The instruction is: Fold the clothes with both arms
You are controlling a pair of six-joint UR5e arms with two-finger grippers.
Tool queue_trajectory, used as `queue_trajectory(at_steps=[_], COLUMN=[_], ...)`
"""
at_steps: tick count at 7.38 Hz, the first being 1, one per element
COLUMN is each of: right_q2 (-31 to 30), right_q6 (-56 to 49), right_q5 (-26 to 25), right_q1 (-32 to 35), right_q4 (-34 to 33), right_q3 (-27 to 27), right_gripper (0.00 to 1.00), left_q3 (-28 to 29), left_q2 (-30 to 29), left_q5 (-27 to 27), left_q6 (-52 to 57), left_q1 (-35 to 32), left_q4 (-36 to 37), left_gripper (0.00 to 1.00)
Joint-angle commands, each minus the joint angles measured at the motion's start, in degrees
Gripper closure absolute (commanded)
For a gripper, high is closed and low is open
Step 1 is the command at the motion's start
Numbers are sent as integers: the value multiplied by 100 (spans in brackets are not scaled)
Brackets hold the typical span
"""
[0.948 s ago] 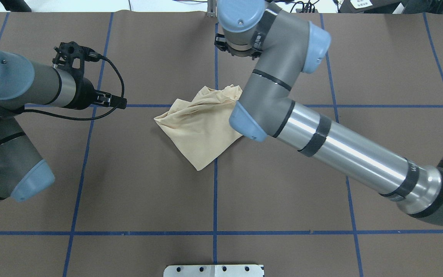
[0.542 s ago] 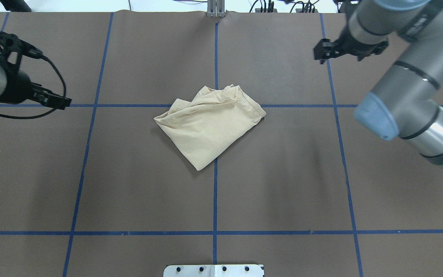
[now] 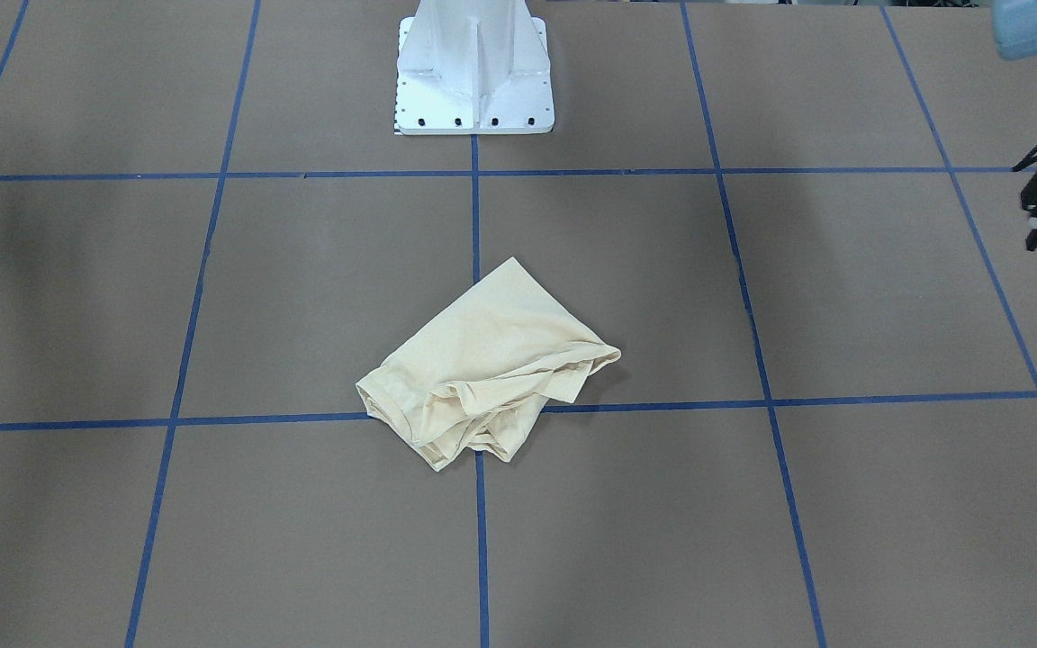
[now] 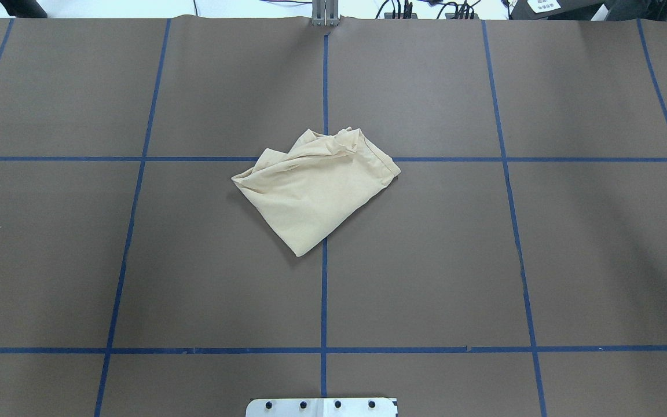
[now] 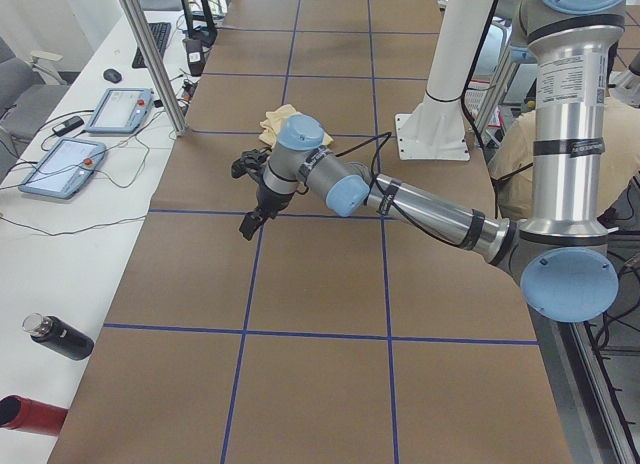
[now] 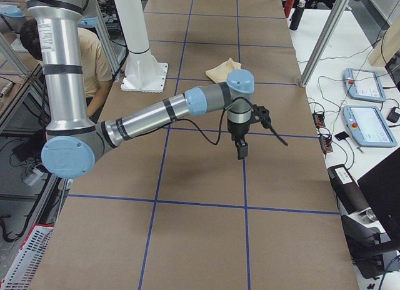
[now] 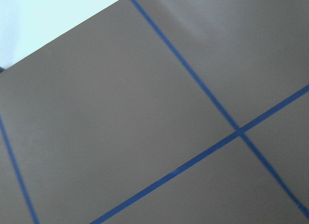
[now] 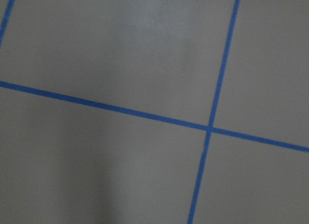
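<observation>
You have the T-shirt (image 4: 316, 194) bundled mid-frame on the worktop (image 4: 136, 260), with its long axis running lower-centre to upper-right in the overhead view. The left pincer (image 3: 1036, 225) and right pincer (image 6: 241, 151) hang well away, neither clearly nearer. I cannot tell whether either is spread.

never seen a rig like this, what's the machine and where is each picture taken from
It is a robot with two jointed arms on a white pedestal. Two pictures look down on the brown table: one from behind the robot, one facing it. Two look along it from each end, showing the left arm and right arm. The last two are wrist cameras, seeing only table and blue tape. One cream shirt lies roughly folded in the middle. The left end effector and right end effector hang apart from it, holding nothing.
</observation>
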Motion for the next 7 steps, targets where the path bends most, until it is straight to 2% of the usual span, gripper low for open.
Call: queue_trajectory(at_steps=[1, 3, 4, 5, 6, 7], right_q2=[-744, -911, -869, -825, -798, -772], right_q6=[-368, -333, -307, -289, -219, -88], right_q5=[166, 200, 226, 235, 235, 235], right_q1=[625, 713, 705, 661, 591, 460], right_q4=[4, 21, 21, 21, 30, 30], right_q3=[-246, -571, -564, -537, -528, -502], right_gripper=[0, 0, 0, 0, 0, 0], left_q3=[570, 610, 931, 908, 960, 961], left_q2=[345, 302, 354, 372, 355, 563], left_q5=[-456, -599, -661, -844, -959, -969], left_q6=[196, 267, 293, 519, 617, 801], left_q1=[-755, -1281, -1275, -1284, -1258, -1275], left_q4=[77, 85, 77, 260, 836, 894], left_gripper=[0, 0, 0, 0, 0, 0])
